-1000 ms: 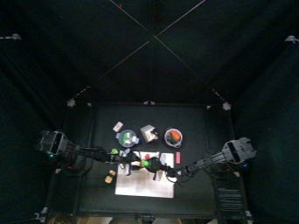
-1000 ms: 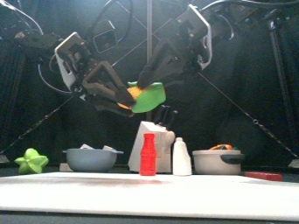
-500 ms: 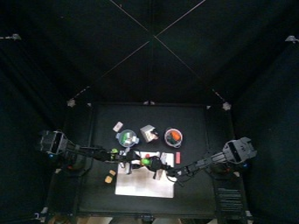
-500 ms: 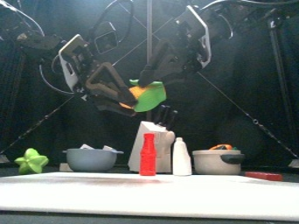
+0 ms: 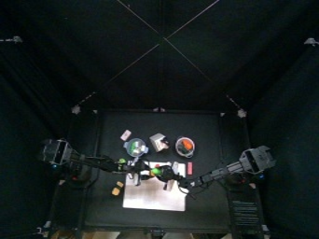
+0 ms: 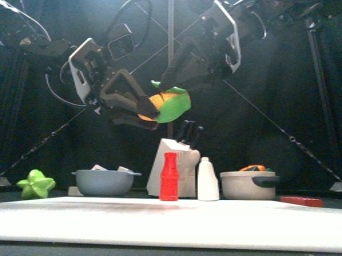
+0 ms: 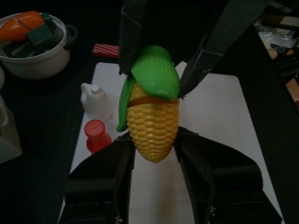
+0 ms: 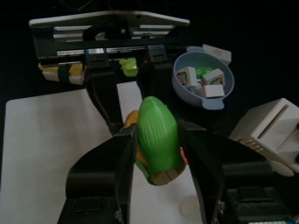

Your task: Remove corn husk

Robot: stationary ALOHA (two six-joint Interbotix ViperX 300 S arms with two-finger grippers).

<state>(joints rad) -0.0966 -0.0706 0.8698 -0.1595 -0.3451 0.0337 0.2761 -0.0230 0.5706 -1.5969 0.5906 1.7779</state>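
The corn (image 7: 153,122) hangs in the air above the surface (image 6: 171,222), gripped at both ends: its bare yellow kernel end sits between the jaws of the left claw (image 7: 156,157), and its green-husked tip (image 8: 156,131) sits between the jaws of the right claw (image 8: 155,162), which are spread fairly wide yet closed onto the husk (image 6: 177,103). Its long axis runs straight from one claw to the other, roughly level with a slight tilt in the front view, yellow end toward the left claw and green tip toward the right. The husk covers only the tip-side half; the kernels nearest the left claw are already bare. By my reading the peeling step is in hand — one claw anchors the cob while the other has the leaf. The next move seems to call for the right claw to pull away along that axis, or to peel sideways off the cob, while the left claw holds firm; if the anchoring grip is loose, the whole cob may simply slide out with the husk. Below the two claws stand a red bottle (image 6: 168,177) and a white bottle (image 6: 207,180), with a grey bowl (image 6: 107,181) beneath the left claw's side and a pot (image 6: 249,184) beneath the right's — all well apart from the corn.
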